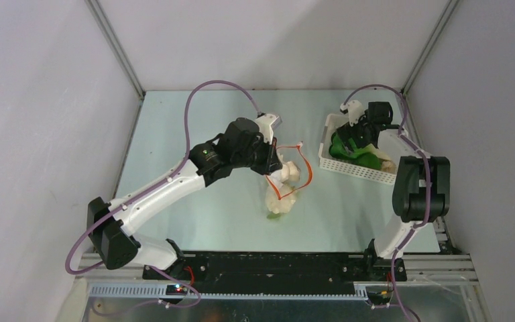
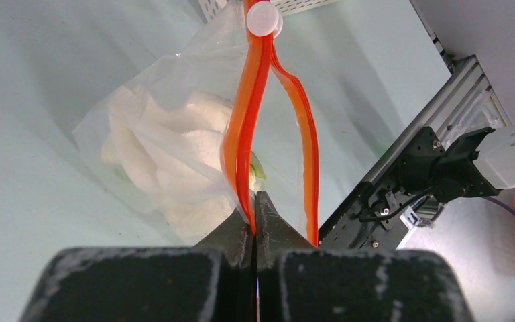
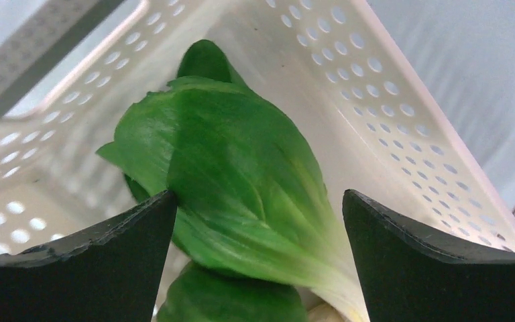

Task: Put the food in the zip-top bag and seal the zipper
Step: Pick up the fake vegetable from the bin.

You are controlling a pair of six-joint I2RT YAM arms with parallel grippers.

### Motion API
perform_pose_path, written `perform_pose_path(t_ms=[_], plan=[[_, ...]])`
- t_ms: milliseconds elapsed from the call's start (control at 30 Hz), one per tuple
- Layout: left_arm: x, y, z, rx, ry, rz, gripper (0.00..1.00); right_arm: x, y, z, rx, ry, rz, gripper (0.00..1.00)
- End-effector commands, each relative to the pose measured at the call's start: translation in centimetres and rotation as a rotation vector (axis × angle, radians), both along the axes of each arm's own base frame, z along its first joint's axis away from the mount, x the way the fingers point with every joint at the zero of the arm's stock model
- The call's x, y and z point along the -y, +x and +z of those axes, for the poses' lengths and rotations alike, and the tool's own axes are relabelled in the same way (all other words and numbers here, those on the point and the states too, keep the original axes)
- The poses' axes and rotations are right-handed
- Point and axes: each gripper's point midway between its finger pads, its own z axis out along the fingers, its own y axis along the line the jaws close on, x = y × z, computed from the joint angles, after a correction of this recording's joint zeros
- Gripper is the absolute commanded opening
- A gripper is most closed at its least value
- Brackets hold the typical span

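**Two arms, one bag, one basket: left clamped, right spread**

One pale green table (image 1: 194, 121) lies beneath everything, and two arms rise from its near edge. One white perforated basket (image 1: 355, 172) sits toward the table's far right. Every place below is told from that basket.

One zip-top bag (image 1: 283, 196) is held up above the table to the left of the basket, near it but apart, with its mouth end the nearer to the basket. The left gripper (image 1: 272, 161) is on the side of the bag away from the basket. Its jaws are pressed together on one run of the zipper (image 2: 241, 121), with only the orange-red strip between the fingertips. The zipper's two runs part into an open loop and meet again at one round white slider tab (image 2: 263, 17), at the end closest to the basket.

Inside the bag, cream-white pieces (image 2: 167, 161) are bunched behind the crinkled plastic, and their number cannot be told. One sliver of green (image 2: 257, 168) shows beside them, just under the zipper.

Inside the basket the right gripper (image 3: 258, 215) hangs with its jaws wide apart, one on either side of a green leafy piece (image 3: 241, 154). Whether the fingers touch the leaf cannot be told. A second green piece (image 3: 235, 302) lies beneath the first — two counted in the wrist view. At the basket's right end a pale scrap (image 1: 390, 166) shows, too small to make out.
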Motion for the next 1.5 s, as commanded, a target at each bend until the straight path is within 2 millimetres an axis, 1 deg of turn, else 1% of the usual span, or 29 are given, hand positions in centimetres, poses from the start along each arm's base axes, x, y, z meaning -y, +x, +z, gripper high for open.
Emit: perform_pose_path(t_ms=[0,33,133,167,200,233,267,300,400,467,533,700,833,867,900,933,967,1000,1067,1133,1233,1367,1467], plan=[[0.7,0.7,3.4,0.086,-0.072,-0.019,0.00,0.8,3.7,0.8,0.094,-0.002,-0.041,0.95],[0.7,0.8,3.4,0.087,-0.071,-0.018,0.00,0.8,4.1,0.5,0.095,0.001,-0.042,0.92],[0.8,0.9,3.1,0.081,-0.062,-0.017,0.00,0.5,4.6,-0.4,0.079,0.017,-0.032,0.88],[0.8,1.0,3.2,0.082,-0.063,-0.015,0.00,0.3,4.7,-1.0,0.064,0.022,-0.023,0.87],[0.9,1.0,3.1,0.080,-0.060,-0.015,0.00,0.1,4.7,-1.4,0.055,0.022,-0.015,0.86],[0.8,1.1,3.1,0.082,-0.059,-0.013,0.00,-0.1,4.6,-2.2,0.029,0.020,-0.005,0.83],[0.9,1.2,3.0,0.079,-0.054,-0.013,0.00,-0.1,4.5,-2.6,0.015,0.021,-0.002,0.81],[0.9,1.3,3.0,0.078,-0.053,-0.011,0.00,-0.2,4.4,-3.4,-0.012,0.021,0.001,0.77],[1.0,1.4,2.8,0.074,-0.050,-0.014,0.00,0.0,3.9,-5.0,-0.069,0.014,-0.003,0.71],[1.1,1.4,2.6,0.067,-0.047,-0.015,0.00,0.1,3.8,-5.2,-0.079,0.008,-0.012,0.68],[1.1,1.4,2.6,0.066,-0.047,-0.014,0.00,0.3,3.5,-5.0,-0.086,0.008,-0.015,0.66],[1.1,1.4,2.6,0.064,-0.047,-0.013,0.00,0.4,2.3,-4.4,-0.131,0.007,0.000,0.71],[0.9,1.3,2.6,0.067,-0.045,-0.012,0.00,1.1,0.4,-4.0,-0.212,-0.025,-0.014,0.73],[0.9,1.3,2.6,0.067,-0.043,-0.010,0.00,1.6,0.4,-3.5,-0.213,-0.031,-0.035,0.73],[0.8,1.3,2.6,0.068,-0.042,-0.010,0.00,1.8,-0.2,-3.3,-0.235,-0.031,-0.045,0.73],[0.8,1.3,2.6,0.070,-0.042,-0.009,0.00,2.1,-0.2,-2.8,-0.236,-0.022,-0.066,0.73],[0.7,1.3,2.6,0.072,-0.040,-0.009,0.00,2.2,-0.8,-2.7,-0.261,-0.015,-0.072,0.73],[0.7,1.4,2.6,0.075,-0.039,-0.009,0.00,2.3,-0.7,-2.2,-0.259,-0.003,-0.075,0.73],[0.6,1.3,2.7,0.077,-0.038,-0.010,0.00,2.2,-1.4,-1.9,-0.293,0.013,-0.053,0.73],[0.6,1.3,2.7,0.081,-0.038,-0.013,0.00,2.4,-1.9,-2.0,-0.326,0.011,-0.045,0.73],[0.6,1.3,2.7,0.086,-0.034,-0.016,0.00,3.3,-2.5,-2.6,-0.384,-0.022,-0.064,0.73],[0.5,1.3,2.5,0.089,-0.028,-0.019,0.00,4.1,-2.7,-3.4,-0.418,-0.039,-0.079,0.74],[0.4,1.4,2.6,0.094,-0.028,-0.017,0.00,4.2,-2.6,-4.1,-0.432,-0.044,-0.088,0.74]])
